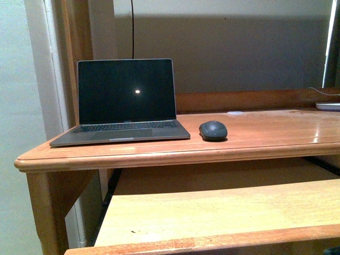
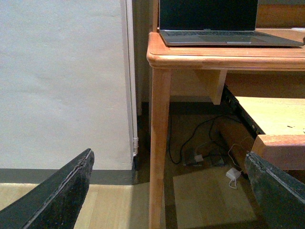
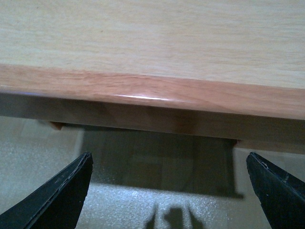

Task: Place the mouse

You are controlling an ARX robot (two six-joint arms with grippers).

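Two claws showed only in their own wrist views; from the front we saw only a sliver of the right arm, at the bottom right corner. The left claw (image 2: 167, 152) hung off the left front corner of the tabletop (image 1: 265, 130), facing its leg (image 2: 159, 143) and the white wall (image 2: 62, 81) beside it. Its dark fingers (image 2: 62, 195) were spread wide, with nothing between them. The right claw (image 3: 168, 153) hung in front of the pull-out shelf (image 3: 152, 38), facing the shelf's rounded front edge and the floor (image 3: 38, 162) beneath. Its fingers (image 3: 279, 191) were likewise spread wide and held nothing. A forked shadow (image 3: 171, 217) lay on the floor below it.

We found the mouse (image 1: 213, 130) resting on the tabletop, just beside the front right corner of the laptop (image 1: 125, 103), near it but not touching. It sat a little back from the tabletop's front edge and well apart from both claws.

The laptop stood open at the left end of the tabletop, its screen dark but for one small bright spot. The shelf jutted out toward us below the tabletop, so its pale board and the tabletop's rounded edge lay between the right claw and the mouse. At the far right end a flat white thing (image 1: 328, 106) lay with a thin cord leading off it. A dark cord (image 1: 133, 26) ran down the wall behind the laptop. Under the tabletop, dark cables (image 2: 190, 143) looped across the floor, with a small white plug (image 2: 233, 174) among them.
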